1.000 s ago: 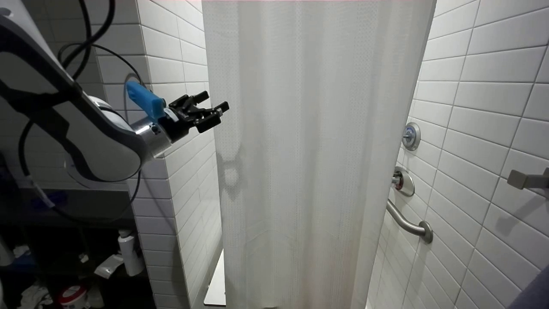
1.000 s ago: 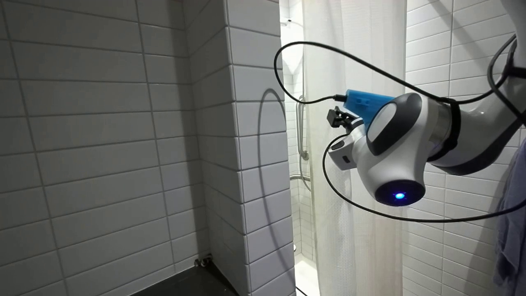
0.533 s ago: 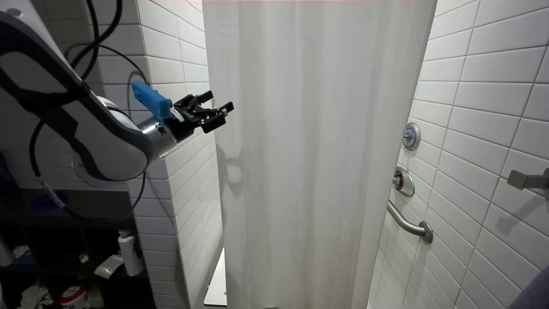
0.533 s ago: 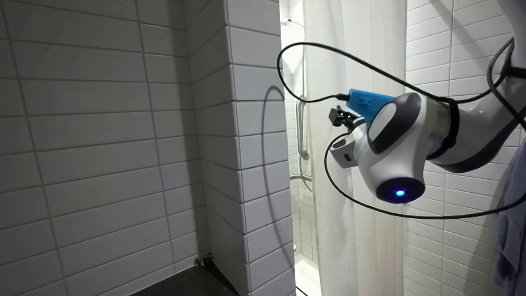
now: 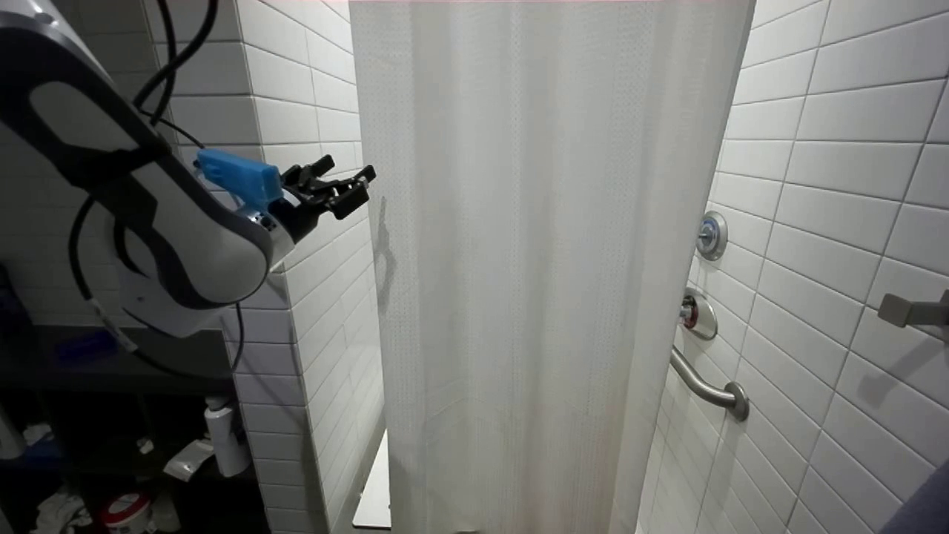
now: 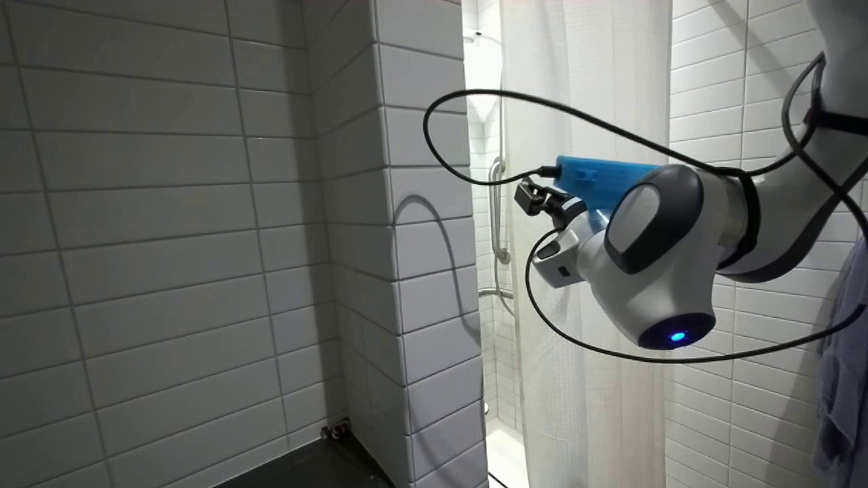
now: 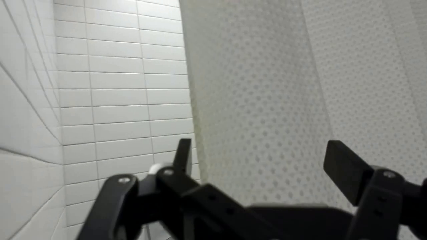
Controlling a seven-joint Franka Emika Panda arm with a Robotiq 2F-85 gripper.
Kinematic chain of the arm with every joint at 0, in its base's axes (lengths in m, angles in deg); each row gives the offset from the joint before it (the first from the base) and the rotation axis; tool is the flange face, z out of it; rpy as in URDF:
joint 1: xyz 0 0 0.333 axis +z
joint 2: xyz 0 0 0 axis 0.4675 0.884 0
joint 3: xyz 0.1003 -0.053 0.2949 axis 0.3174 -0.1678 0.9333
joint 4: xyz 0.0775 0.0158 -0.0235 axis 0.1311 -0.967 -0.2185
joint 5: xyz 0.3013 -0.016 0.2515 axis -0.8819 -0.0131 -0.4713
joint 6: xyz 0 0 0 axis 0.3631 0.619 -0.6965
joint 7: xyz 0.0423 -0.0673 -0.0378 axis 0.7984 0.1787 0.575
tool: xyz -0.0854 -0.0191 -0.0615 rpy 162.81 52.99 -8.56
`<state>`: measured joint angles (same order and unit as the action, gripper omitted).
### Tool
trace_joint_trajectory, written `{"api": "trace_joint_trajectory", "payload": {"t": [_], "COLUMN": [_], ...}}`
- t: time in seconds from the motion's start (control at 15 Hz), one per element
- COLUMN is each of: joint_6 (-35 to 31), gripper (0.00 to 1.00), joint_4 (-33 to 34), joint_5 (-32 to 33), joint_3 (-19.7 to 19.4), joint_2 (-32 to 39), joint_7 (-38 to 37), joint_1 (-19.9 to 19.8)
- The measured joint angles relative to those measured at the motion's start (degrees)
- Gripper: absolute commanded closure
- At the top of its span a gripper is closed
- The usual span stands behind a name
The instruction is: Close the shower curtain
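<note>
Though tall, curtain (image 5: 534,259) partly offscreen.

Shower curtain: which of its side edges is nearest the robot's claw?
The left edge in both exterior views: the open gripper hovers close by it, whereas the curtain stretches between the gripper and the right edge.

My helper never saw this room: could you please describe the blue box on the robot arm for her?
In an exterior view, a white shower curtain hangs mid-picture, with the robot arm at picture left. Just behind the arm's gripper sits the blue box. Its bright colour sets it apart from the black gripper.
</note>
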<state>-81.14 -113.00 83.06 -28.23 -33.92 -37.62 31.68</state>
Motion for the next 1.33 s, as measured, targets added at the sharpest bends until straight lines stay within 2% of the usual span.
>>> {"api": "trace_joint_trajectory", "payload": {"t": [0.2,0.93,1.33], "joint_6": [0.0,-0.1,-0.3], "gripper": [0.00,0.00,0.00], "joint_4": [0.0,0.0,0.4], "joint_5": [-0.2,-0.2,-0.2], "joint_3": [1.3,0.2,1.4], "joint_2": [0.0,0.0,0.0], "joint_7": [-0.6,-5.7,-6.3], "joint_1": [-0.3,-4.7,-5.9]}}
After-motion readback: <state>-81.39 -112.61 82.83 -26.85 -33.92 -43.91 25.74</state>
